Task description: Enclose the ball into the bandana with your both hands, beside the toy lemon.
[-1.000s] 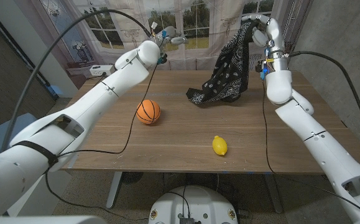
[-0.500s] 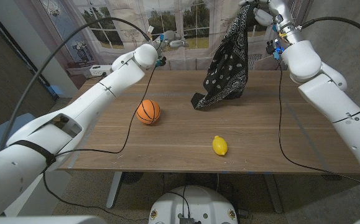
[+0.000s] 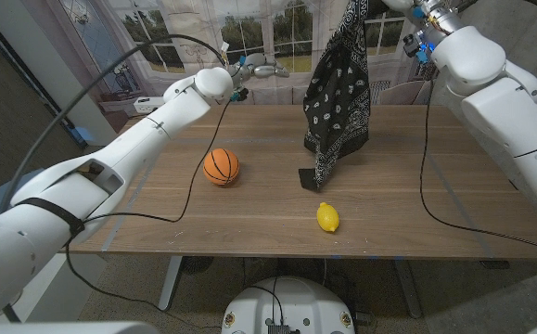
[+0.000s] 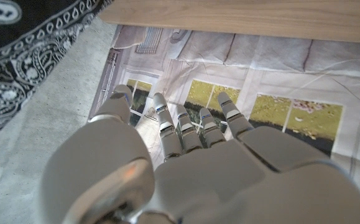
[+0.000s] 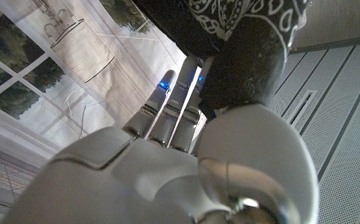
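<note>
The wooden table (image 3: 249,223) was the largest thing, and every place below is given from the toy lemon (image 3: 327,217), which lay near the table's front edge.

The black bandana (image 3: 338,93) hung high above the table, behind the lemon. It fell in one long fold, and its lowest corner touched the table a little behind the lemon. The right hand (image 5: 186,155) gripped the cloth at its top; in the right wrist view the cloth was bunched against the fingers. In the head view the right arm reached up to the upper edge, so the hand itself was cut off there.

The left hand (image 4: 186,162) was held in the air far behind and to the left of the lemon, short of the table's far edge. Its fingers were apart and it held nothing.

The ball (image 3: 221,166) rested on the table to the left of the lemon and somewhat behind it, well apart from the cloth.

By judgement, the task was at an early stage. The cloth was lifted, but it was not spread beside the lemon, the ball was not on it, and the wrapping with both hands was not begun.
</note>
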You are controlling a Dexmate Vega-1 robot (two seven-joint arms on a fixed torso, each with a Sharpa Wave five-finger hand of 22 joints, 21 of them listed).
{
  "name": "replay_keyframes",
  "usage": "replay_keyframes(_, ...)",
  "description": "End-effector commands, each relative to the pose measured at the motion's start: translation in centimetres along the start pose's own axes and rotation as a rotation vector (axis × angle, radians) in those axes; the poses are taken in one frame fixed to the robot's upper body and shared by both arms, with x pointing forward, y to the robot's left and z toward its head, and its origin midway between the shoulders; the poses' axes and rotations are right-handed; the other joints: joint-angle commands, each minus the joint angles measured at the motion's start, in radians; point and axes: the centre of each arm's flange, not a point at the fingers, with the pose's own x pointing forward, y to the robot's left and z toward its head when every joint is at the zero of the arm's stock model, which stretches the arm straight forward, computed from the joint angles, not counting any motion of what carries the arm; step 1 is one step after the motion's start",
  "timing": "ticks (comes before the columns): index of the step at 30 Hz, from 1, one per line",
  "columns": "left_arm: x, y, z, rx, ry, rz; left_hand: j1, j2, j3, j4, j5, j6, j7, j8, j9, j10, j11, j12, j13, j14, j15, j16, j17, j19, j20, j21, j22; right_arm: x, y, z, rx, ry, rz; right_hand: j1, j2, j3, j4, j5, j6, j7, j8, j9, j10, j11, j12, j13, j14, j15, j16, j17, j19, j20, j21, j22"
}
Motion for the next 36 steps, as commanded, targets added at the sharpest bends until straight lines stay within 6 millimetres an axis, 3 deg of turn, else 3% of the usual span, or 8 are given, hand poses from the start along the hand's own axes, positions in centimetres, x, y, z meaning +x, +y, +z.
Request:
replay_keyframes(1, 0.6, -0.2, -1.1, 0.007, -0.046, -0.149, -0.016, -0.010, -0.016, 0.000, 0.006, -0.010, -0.031, -0.017, -0.008, -0.015, -0.003, 0.000, -0.002, -0.013, 0.005, -0.002, 0.001, -0.004, 0.001, -0.002, 0.003, 2.1, -1.9, 1.1, 0.117, -0.029, 0.068, 0.003, -0.006, 0.019, 0.026, 0.008, 0.049, -0.035, 0.008, 0.008, -0.046, -0.051, -0.001, 0.003, -0.008, -0.145, -0.012, 0.004, -0.004, -0.049, 0.008, -0.001)
replay_keyframes(7, 0.5, -0.4, -2.0, -0.035, -0.040, -0.168, -0.012, -0.015, -0.021, -0.005, 0.012, -0.008, -0.054, -0.023, -0.013, -0.018, -0.008, 0.002, -0.003, -0.017, 0.005, -0.001, 0.000, -0.001, 0.001, -0.002, 0.002, 3.2, -3.1, 1.9, 0.170, -0.038, 0.106, 0.003, -0.006, 0.019, 0.027, 0.012, 0.050, -0.035, 0.005, 0.010, -0.047, -0.054, 0.000, 0.007, -0.014, -0.146, -0.024, 0.004, -0.008, -0.048, 0.012, -0.003)
replay_keyframes(14, 0.7, -1.0, -3.6, -0.167, -0.065, -0.285, -0.015, -0.016, -0.027, -0.003, 0.015, -0.008, -0.051, -0.030, -0.017, -0.023, 0.003, 0.003, -0.004, -0.022, 0.010, -0.001, 0.001, -0.008, 0.006, -0.005, 0.002, 3.7, -4.3, 2.4, 0.165, -0.040, 0.026, 0.002, -0.006, 0.017, 0.029, 0.014, 0.050, -0.035, 0.004, 0.013, -0.046, -0.057, 0.002, 0.009, -0.022, -0.145, -0.038, 0.003, -0.011, -0.048, 0.016, -0.004)
replay_keyframes(19, 0.6, -1.2, -4.8, -0.303, -0.108, -0.342, -0.055, -0.009, -0.047, 0.023, 0.019, 0.009, -0.042, -0.035, -0.024, -0.025, 0.017, 0.009, -0.003, -0.032, 0.022, 0.003, 0.007, -0.020, 0.018, -0.010, 0.004, 3.9, -4.8, 1.8, 0.210, -0.037, 0.021, 0.003, -0.004, 0.018, 0.030, 0.017, 0.053, -0.036, 0.002, 0.013, -0.045, -0.058, 0.002, 0.009, -0.023, -0.146, -0.045, 0.002, -0.014, -0.047, 0.018, -0.005)
replay_keyframes(22, 0.1, -1.3, -5.4, -0.308, -0.104, -0.304, -0.065, 0.011, -0.049, 0.033, 0.024, 0.059, -0.055, -0.026, -0.028, -0.014, 0.011, 0.017, -0.004, -0.030, 0.025, 0.007, 0.007, -0.022, 0.022, -0.010, 0.005, 3.9, -5.3, 1.5, 0.247, -0.057, 0.009, 0.004, -0.004, 0.017, 0.030, 0.018, 0.054, -0.036, 0.000, 0.012, -0.046, -0.058, 0.000, 0.006, -0.023, -0.146, -0.049, 0.002, -0.015, -0.047, 0.020, -0.006)
replay_keyframes(26, -0.4, -2.2, -6.2, -0.294, -0.088, -0.265, 0.011, 0.076, -0.013, -0.004, 0.027, 0.182, -0.044, -0.006, -0.036, 0.025, -0.002, 0.034, -0.008, -0.002, 0.012, 0.014, -0.001, 0.000, 0.024, -0.001, 0.006, 3.9, -5.9, 1.2, 0.307, -0.097, 0.000, 0.004, -0.005, 0.016, 0.030, 0.018, 0.056, -0.036, -0.001, 0.012, -0.045, -0.059, 0.000, 0.006, -0.021, -0.146, -0.051, 0.004, -0.015, -0.046, 0.023, -0.006)
replay_keyframes(32, -0.3, -3.7, -7.7, -0.329, -0.060, -0.287, 0.062, 0.093, 0.001, -0.029, 0.018, 0.244, -0.038, 0.003, -0.037, 0.051, -0.013, 0.042, -0.012, 0.019, -0.001, 0.018, -0.004, 0.016, 0.017, 0.005, 0.005, 3.8, -6.4, 1.2, 0.366, -0.143, 0.013, 0.005, -0.006, 0.014, 0.029, 0.019, 0.056, -0.035, -0.003, 0.013, -0.041, -0.060, 0.000, 0.004, -0.019, -0.146, -0.056, 0.005, -0.018, -0.046, 0.025, -0.008)
replay_keyframes(36, -0.3, -4.6, -8.6, -0.364, -0.059, -0.297, 0.040, 0.053, -0.042, -0.015, 0.007, 0.108, -0.015, -0.075, -0.035, 0.002, 0.002, 0.022, -0.012, 0.001, 0.007, 0.008, -0.001, 0.001, 0.021, -0.001, 0.005, 3.7, -6.9, 1.2, 0.368, -0.155, 0.024, 0.004, -0.006, 0.012, 0.030, 0.020, 0.058, -0.036, -0.004, 0.013, -0.042, -0.061, 0.001, 0.006, -0.018, -0.145, -0.059, 0.007, -0.021, -0.045, 0.028, -0.008)
